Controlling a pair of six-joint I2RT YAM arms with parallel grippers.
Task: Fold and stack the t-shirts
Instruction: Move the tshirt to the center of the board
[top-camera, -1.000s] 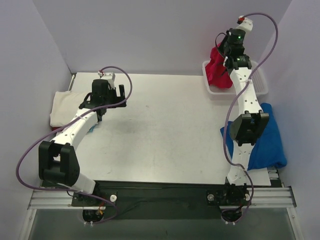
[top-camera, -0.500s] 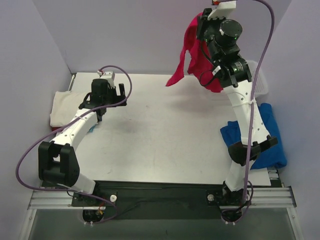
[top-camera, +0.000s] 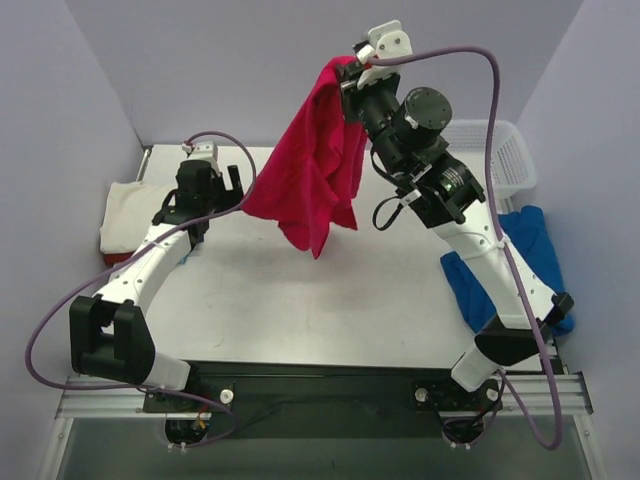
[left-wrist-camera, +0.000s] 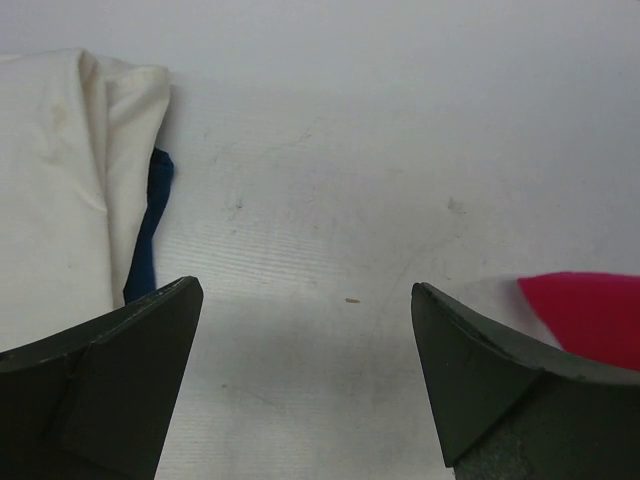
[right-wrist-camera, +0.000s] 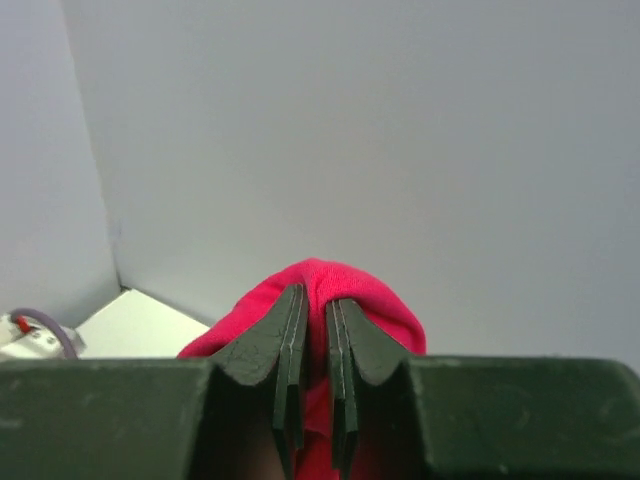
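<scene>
My right gripper is raised high over the back of the table, shut on a fold of the crimson red t-shirt, which hangs down loose from it. In the right wrist view the red t-shirt bulges over the pinched fingertips. A royal blue t-shirt lies crumpled at the table's right edge. The cream t-shirt lies folded at the left edge, seen too as cream cloth with a blue cloth strip under it. My left gripper hovers open beside the cream t-shirt, nothing between its fingers.
A white lattice basket stands at the back right behind the right arm. The white table is walled by pale panels at the left, back and right. A corner of red cloth shows at the right of the left wrist view.
My right gripper has lifted the red t-shirt out of the basket and swung it up and leftward over the table. The left arm has barely moved.
</scene>
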